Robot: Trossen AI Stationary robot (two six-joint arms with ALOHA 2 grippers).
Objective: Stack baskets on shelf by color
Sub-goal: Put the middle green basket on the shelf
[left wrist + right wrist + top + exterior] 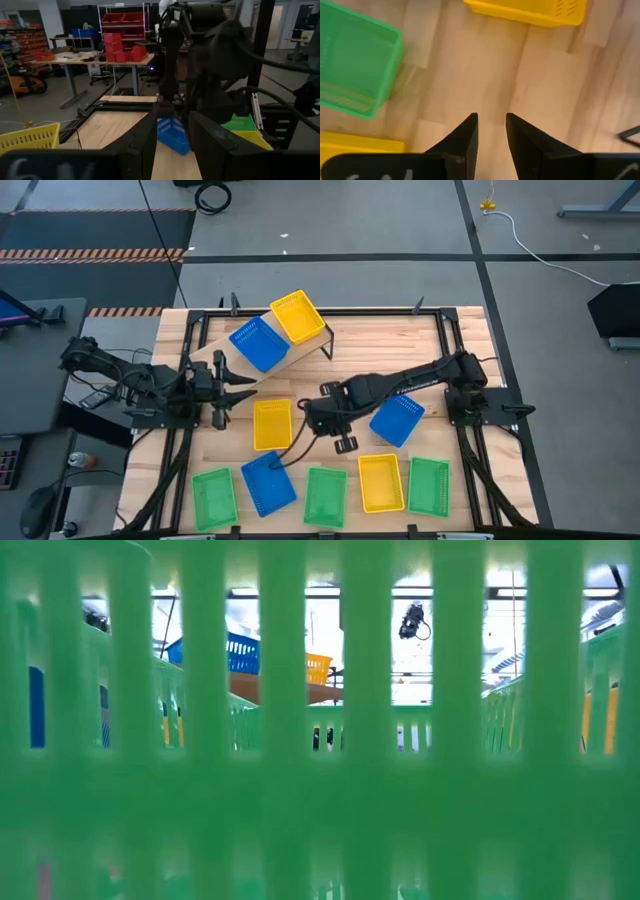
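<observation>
On the shelf [215, 358], which stands slanted at the table's far left, rest a blue basket [258, 343] and a yellow basket [298, 317], side by side. Several more baskets lie flat on the table: a yellow one [272, 424], a blue one [397, 420], and a near row of green [213, 497], blue [268, 482], green [325, 495], yellow [381, 482] and green [428, 485]. My right gripper [491, 117] points down over bare wood in the table's middle [318, 420], open and empty. My left gripper [174, 112] waits level by the shelf's near end [235, 385], open and empty.
The table's black frame [445, 330] runs along its edges. In the low view a green basket's wall [320, 790] fills the picture right before the camera. Bare wood lies between the shelf and the blue basket on the right.
</observation>
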